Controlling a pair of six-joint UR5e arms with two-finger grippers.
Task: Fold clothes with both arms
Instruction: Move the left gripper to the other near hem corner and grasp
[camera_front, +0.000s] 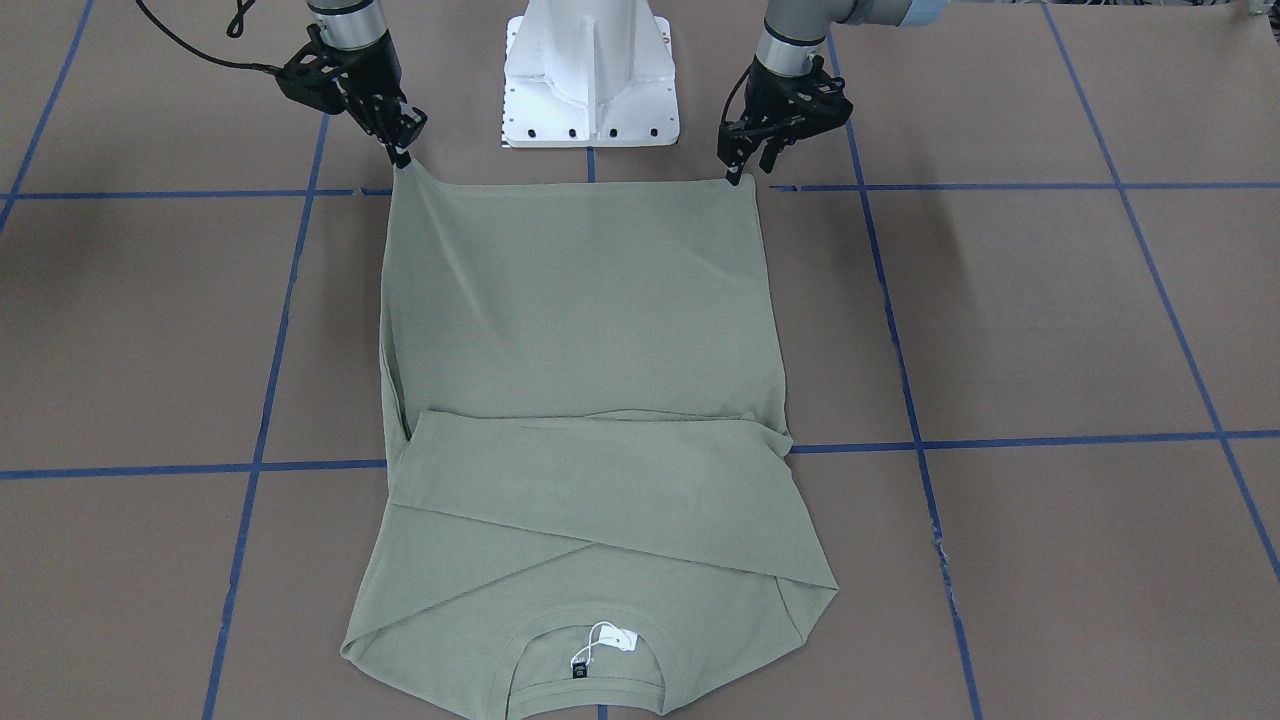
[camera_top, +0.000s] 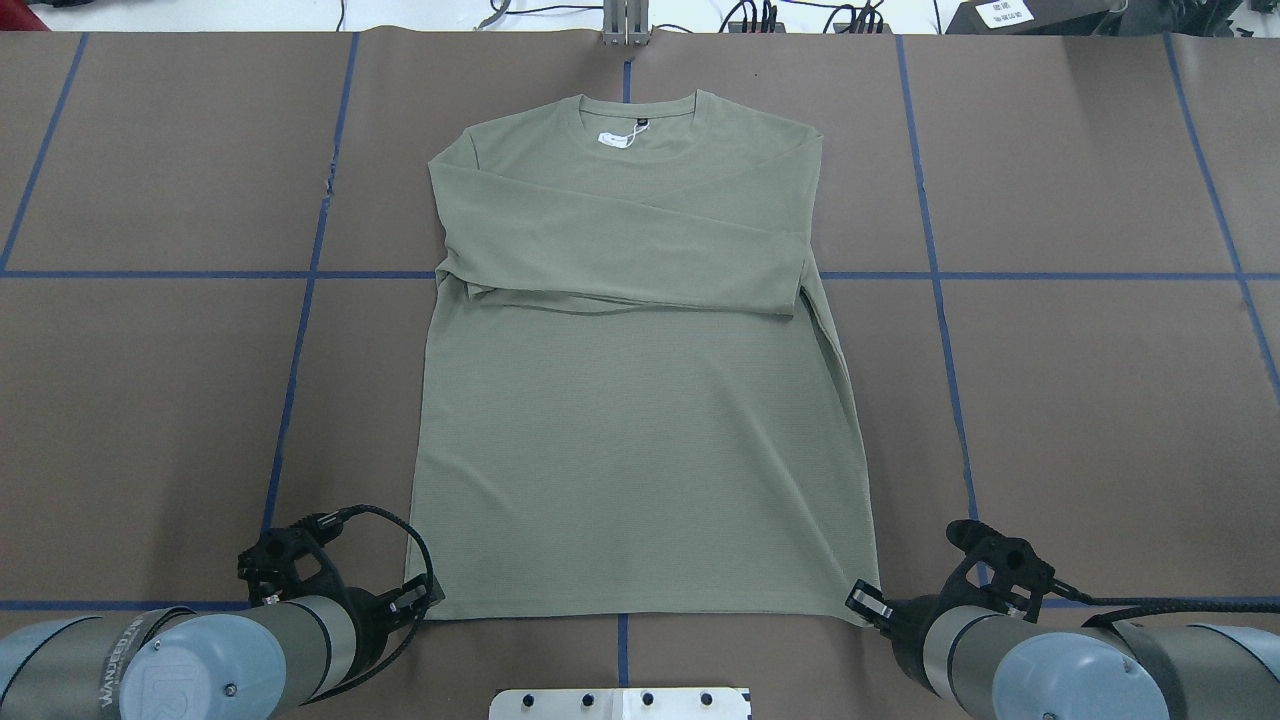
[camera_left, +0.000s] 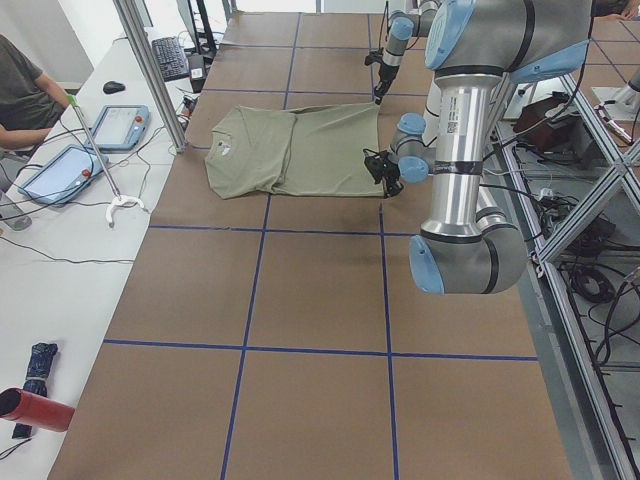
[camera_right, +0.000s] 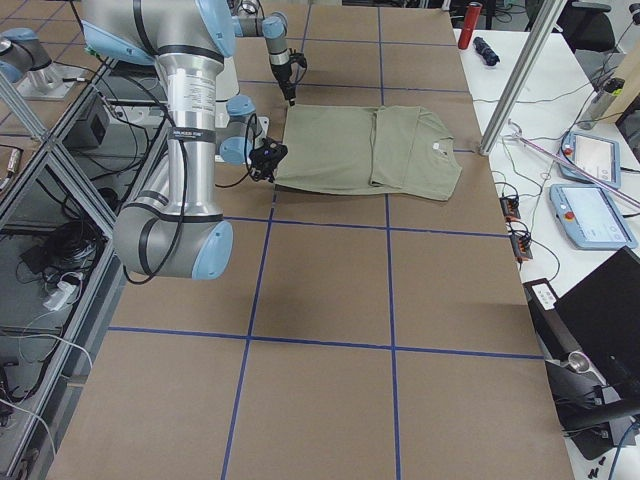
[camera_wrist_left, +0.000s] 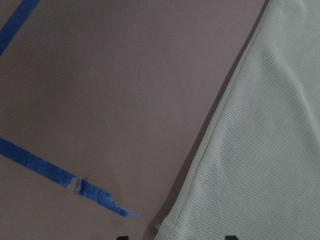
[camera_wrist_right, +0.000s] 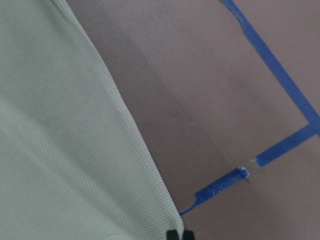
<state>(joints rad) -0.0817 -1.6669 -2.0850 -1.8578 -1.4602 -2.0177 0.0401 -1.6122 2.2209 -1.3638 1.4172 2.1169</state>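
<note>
Brown surface (camera_top: 150, 400) with a blue tape grid: a sage-green long-sleeved shirt (camera_top: 640, 400) lies flat at centre, sleeves folded across the chest, neck away from the robot. Right claw (camera_front: 402, 152) pressed together, pinching one hem corner, which is slightly raised. Left claw (camera_front: 752, 168) spread, straddling the other hem corner.

Brown table (camera_top: 150, 400), blue tape grid (camera_top: 200, 272); white base block (camera_front: 590, 90); tablet (camera_left: 120, 125) on side bench; seated person (camera_left: 25, 95).

One camera looks down from behind the robot (camera_front: 590, 80), one faces it; both see the shirt (camera_top: 640, 400). Two watch from the table (camera_top: 150, 400) ends. Wrist cameras sit close.
</note>
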